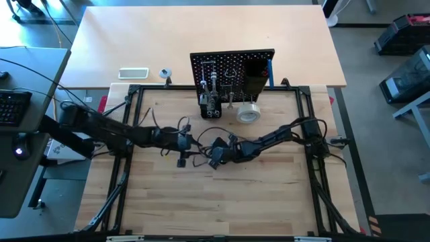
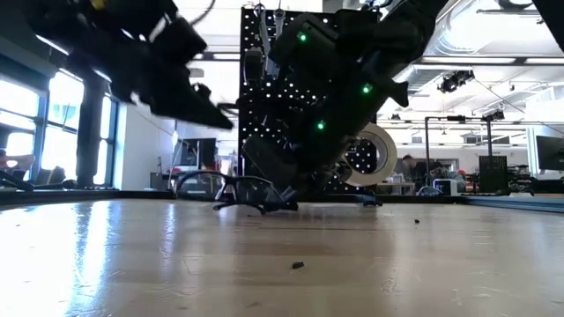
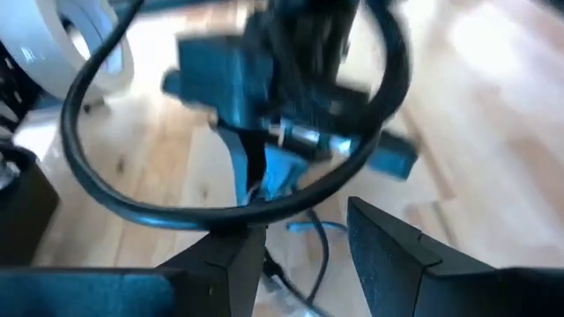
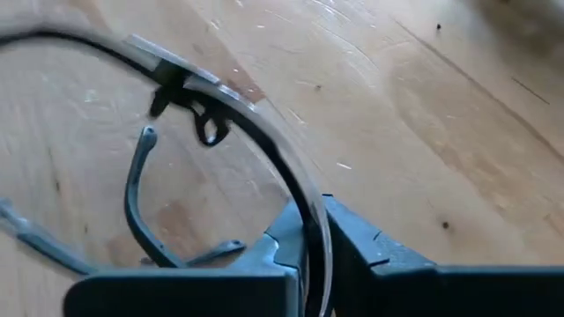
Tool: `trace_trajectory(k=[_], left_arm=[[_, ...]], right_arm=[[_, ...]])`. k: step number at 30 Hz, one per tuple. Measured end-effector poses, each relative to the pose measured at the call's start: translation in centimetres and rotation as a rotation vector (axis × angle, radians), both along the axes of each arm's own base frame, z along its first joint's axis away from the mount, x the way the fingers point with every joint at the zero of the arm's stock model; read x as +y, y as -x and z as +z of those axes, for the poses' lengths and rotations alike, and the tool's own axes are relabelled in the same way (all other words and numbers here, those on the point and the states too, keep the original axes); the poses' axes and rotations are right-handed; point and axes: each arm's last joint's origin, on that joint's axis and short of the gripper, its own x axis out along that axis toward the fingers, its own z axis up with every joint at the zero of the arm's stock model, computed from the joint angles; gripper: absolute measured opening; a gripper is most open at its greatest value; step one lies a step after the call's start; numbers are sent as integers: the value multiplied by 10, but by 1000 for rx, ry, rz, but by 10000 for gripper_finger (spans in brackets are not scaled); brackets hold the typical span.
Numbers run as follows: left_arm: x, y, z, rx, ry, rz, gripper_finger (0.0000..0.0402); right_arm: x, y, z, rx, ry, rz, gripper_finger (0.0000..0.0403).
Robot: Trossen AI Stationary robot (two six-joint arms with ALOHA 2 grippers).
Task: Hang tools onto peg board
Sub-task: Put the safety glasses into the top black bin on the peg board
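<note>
A pair of clear safety glasses (image 4: 203, 132) lies on the wooden table, low in front of the peg board in the low view (image 2: 231, 187). My right gripper (image 4: 308, 251) is shut on its lens, near the table's middle (image 1: 218, 153). My left gripper (image 3: 304, 251) is open just left of it (image 1: 183, 144), raised above the table in the low view (image 2: 207, 110) and touching nothing. The black peg board (image 1: 232, 67) stands upright at the far edge. It carries silver wrenches and pliers (image 1: 211, 91), a blue-handled tool (image 1: 271, 70) and a black bin (image 1: 254, 77). A pale tape roll (image 1: 248, 113) sits at its front. My right gripper pinches the edge of the clear lens (image 4: 310, 224) between its two fingers, coming down at a slant from the table's right. The frame's temple arms (image 4: 137, 202) and the rest of the glasses lie on or just above the table (image 2: 220, 204).
A black metal frame (image 1: 134, 94) borders the work surface. A white flat device (image 1: 133, 72) and a small round object (image 1: 164, 72) lie on the far tabletop, left of the peg board. Cables loop between the two grippers (image 3: 97, 185). Bare wood stretches toward the near edge (image 1: 215, 202).
</note>
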Motion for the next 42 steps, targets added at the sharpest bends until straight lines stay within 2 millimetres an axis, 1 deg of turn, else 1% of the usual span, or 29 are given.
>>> trace_trajectory(k=[5,10,16,19,22,26,32,36,42], left_arm=[[-1,14,25,-64,2,-7,152],[1,27,41,-100,-7,33,152],[2,35,45,-86,-9,61,152],[2,35,43,-70,4,69,152],[2,36,43,-64,9,72,152],[2,36,42,-53,3,81,152],[3,37,40,-27,-14,108,152],[3,38,38,-8,-16,109,152],[4,39,37,2,-18,111,152]], right_arm=[[11,1,0,9,29,35,8],[22,3,0,11,61,53,12],[33,6,3,15,109,66,7],[38,8,7,15,131,82,8],[41,10,18,5,162,83,10],[45,14,38,-13,228,103,9],[50,26,77,-37,349,115,9],[52,39,106,-46,436,97,8],[51,67,153,-53,582,47,8]])
